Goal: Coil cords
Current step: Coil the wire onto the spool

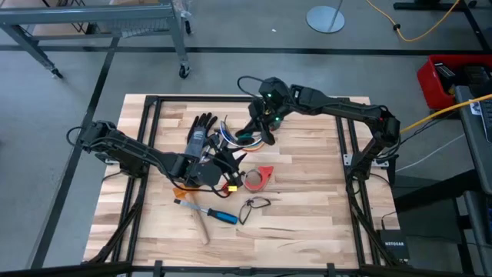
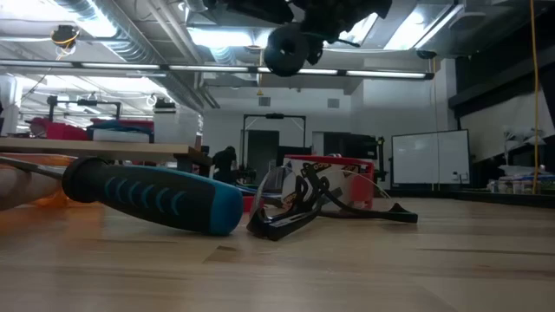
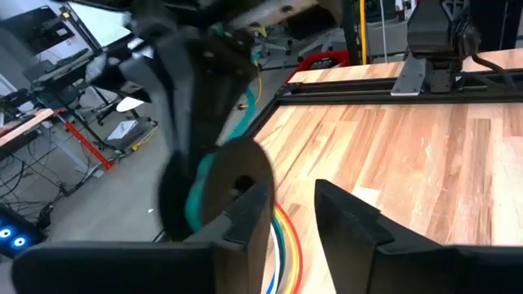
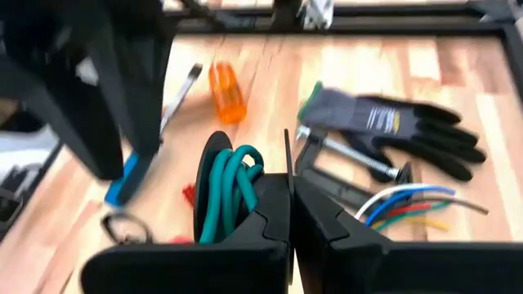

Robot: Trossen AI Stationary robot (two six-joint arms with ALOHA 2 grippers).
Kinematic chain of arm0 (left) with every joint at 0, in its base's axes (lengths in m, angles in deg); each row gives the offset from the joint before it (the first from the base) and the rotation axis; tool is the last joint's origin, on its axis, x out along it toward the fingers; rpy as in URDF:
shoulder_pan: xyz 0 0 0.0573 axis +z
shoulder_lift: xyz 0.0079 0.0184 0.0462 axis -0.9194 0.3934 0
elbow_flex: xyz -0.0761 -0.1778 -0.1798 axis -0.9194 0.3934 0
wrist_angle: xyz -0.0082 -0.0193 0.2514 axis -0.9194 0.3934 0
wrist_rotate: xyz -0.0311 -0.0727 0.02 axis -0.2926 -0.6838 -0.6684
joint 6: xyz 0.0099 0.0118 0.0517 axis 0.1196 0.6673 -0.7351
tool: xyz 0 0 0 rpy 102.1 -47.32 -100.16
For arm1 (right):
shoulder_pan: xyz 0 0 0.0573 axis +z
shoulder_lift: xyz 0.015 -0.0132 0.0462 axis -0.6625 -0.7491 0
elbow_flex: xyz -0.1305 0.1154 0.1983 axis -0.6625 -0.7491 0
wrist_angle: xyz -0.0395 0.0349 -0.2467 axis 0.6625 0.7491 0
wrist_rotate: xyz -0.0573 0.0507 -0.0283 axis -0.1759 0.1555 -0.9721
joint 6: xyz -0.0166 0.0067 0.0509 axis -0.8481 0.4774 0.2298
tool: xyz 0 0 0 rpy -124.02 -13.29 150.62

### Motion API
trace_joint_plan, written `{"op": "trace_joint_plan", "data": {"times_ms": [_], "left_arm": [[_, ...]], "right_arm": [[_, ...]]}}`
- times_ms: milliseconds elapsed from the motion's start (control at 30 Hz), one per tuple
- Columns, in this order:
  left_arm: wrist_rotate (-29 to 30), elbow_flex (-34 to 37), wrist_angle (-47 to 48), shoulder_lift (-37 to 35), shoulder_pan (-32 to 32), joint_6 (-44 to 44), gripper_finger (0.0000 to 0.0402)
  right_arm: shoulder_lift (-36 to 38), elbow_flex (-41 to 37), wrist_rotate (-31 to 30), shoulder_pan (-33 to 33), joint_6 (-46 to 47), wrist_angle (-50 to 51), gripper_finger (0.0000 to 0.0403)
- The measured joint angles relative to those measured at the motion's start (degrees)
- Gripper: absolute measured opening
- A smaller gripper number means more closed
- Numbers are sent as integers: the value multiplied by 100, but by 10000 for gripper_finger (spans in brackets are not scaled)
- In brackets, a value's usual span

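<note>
Black fingers of my left end effector (image 3: 294,200) stood apart with a clear gap, and nothing was held between them. Just under them, on the tabletop (image 1: 307,215), I could see a bit of the cords (image 4: 409,208), the thin blue, white, yellow and red wires.

My right end effector (image 4: 290,192) was shut tight. It looked like it pinched the thin edge of a black roll (image 4: 229,196) with green cord wound on it, and it held that roll up in the air, close to my left one.

The cords lay in a loose, spread-out bunch, not in a neat ring. So I think the coiling was not done and most of the job was left.

A dark glove (image 4: 392,122) lay just beside the cords, so it could get in the way of a clean grab. The roll filled my right end effector too, so that one was not free to help.

Farther off lay a mallet with an orange head (image 4: 227,91), a red thing (image 1: 261,177), a screwdriver (image 1: 219,216) with a blue grip and a pair of black-framed glasses, all well apart from the cords.
</note>
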Motion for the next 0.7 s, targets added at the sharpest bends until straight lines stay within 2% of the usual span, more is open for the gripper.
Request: {"op": "trace_joint_plan", "data": {"times_ms": [200,500,700], "left_arm": [[0,0,5,0,13,-165,106],[356,0,5,0,52,-223,94],[335,0,25,0,288,-64,93]], "right_arm": [[0,0,0,0,-328,374,5],[0,0,6,7,-517,615,5],[2,0,411,57,-520,605,3]]}}
